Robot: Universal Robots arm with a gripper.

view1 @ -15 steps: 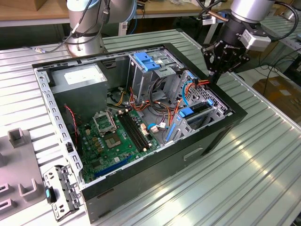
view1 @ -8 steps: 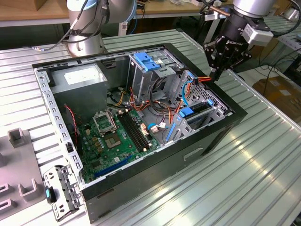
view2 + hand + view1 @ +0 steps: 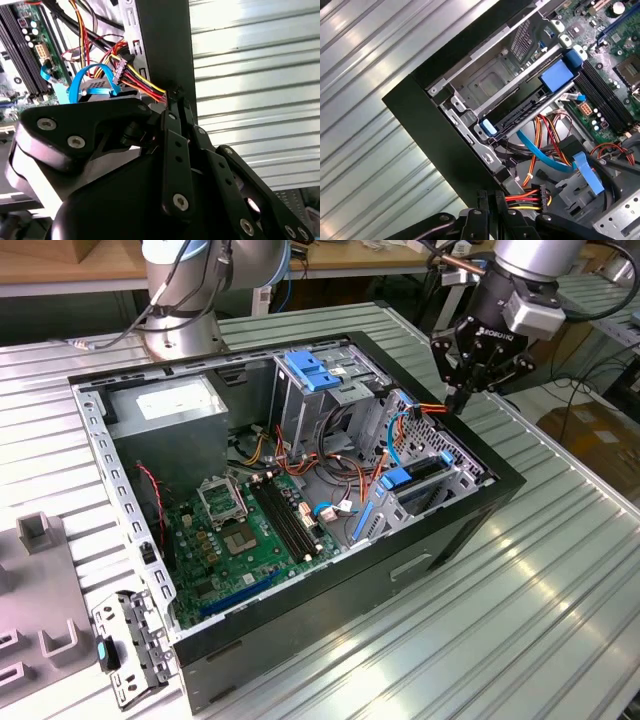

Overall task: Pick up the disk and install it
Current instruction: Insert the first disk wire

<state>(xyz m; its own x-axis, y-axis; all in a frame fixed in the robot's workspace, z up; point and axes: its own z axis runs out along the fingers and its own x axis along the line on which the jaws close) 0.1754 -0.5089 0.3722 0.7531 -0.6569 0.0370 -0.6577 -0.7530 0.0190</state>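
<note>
Disk point(image 3: 527, 102) edge-on in its bay, mostly hidden; gripper point(image 3: 462, 400) holding cables.

The arm point(image 3: 190, 270) has rounded silver-grey metal joints with pale blue caps, standing on a round grey base. Black cables run along it near the wrist point(image 3: 530, 285), which is silver with a light grey block on its side. The hand point(image 3: 470, 390) is matte black, built from flat linked bars pinned with silver screws, with small white lettering on its body. In both wrist views the black bars and round silver screw heads point(image 3: 180, 201) are seen close up.
</note>
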